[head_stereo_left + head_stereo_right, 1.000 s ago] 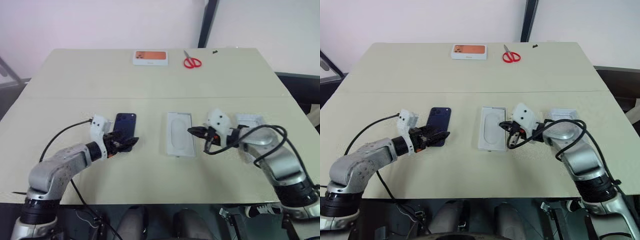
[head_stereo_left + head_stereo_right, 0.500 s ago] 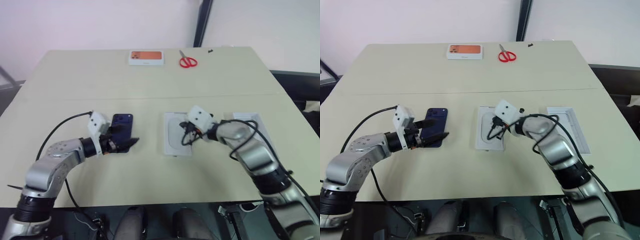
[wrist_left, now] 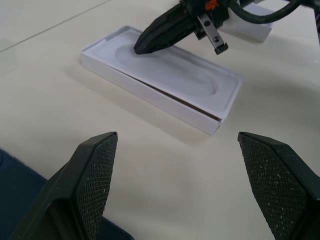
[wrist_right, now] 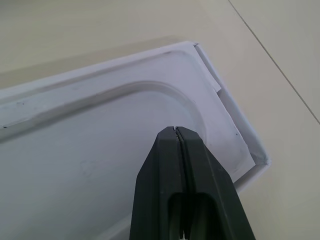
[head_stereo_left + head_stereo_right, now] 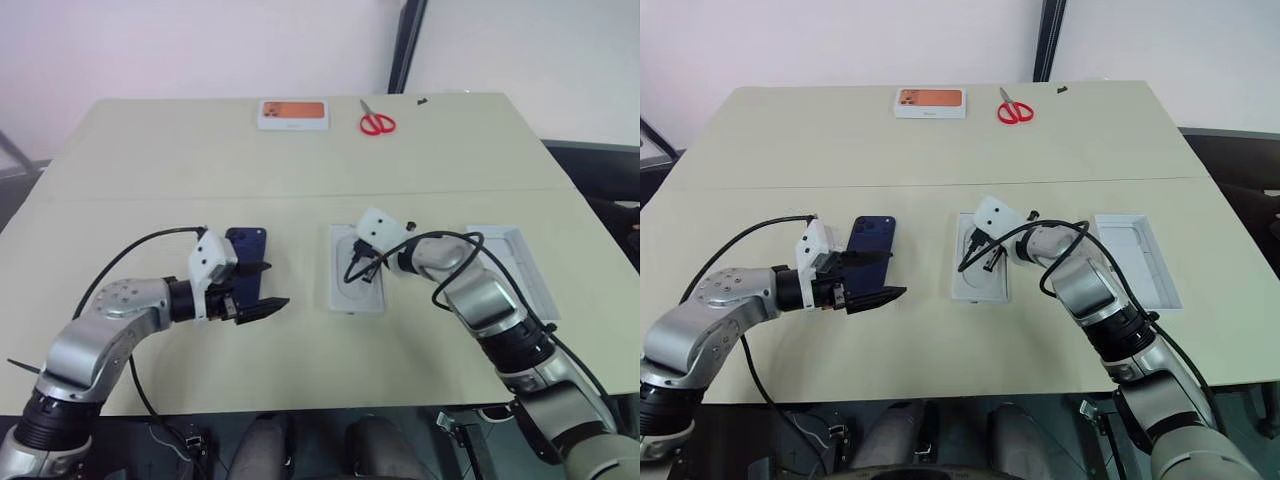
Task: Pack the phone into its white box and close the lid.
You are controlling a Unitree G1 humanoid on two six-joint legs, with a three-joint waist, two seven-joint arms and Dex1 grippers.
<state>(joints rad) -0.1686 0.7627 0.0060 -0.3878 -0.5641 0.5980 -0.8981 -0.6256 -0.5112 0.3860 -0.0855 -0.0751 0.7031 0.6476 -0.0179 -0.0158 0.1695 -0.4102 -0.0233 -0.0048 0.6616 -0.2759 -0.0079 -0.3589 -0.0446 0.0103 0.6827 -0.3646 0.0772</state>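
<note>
Across the pale tabletop the picture has changed mostly on the right: the right hand, fingers pressed together and holding nothing, has travelled from beside the lid over to the white box, and its tip now rests on the thin white insert sitting in it. I judge the insert has to be pressed down into place before anything goes in, so packing has not begun. The left hand hangs spread wide and empty just beside the phone, which lies flat to the left of the box; a second ago that hand sat over the phone's near end and has since drawn back a little and rolled.
</note>
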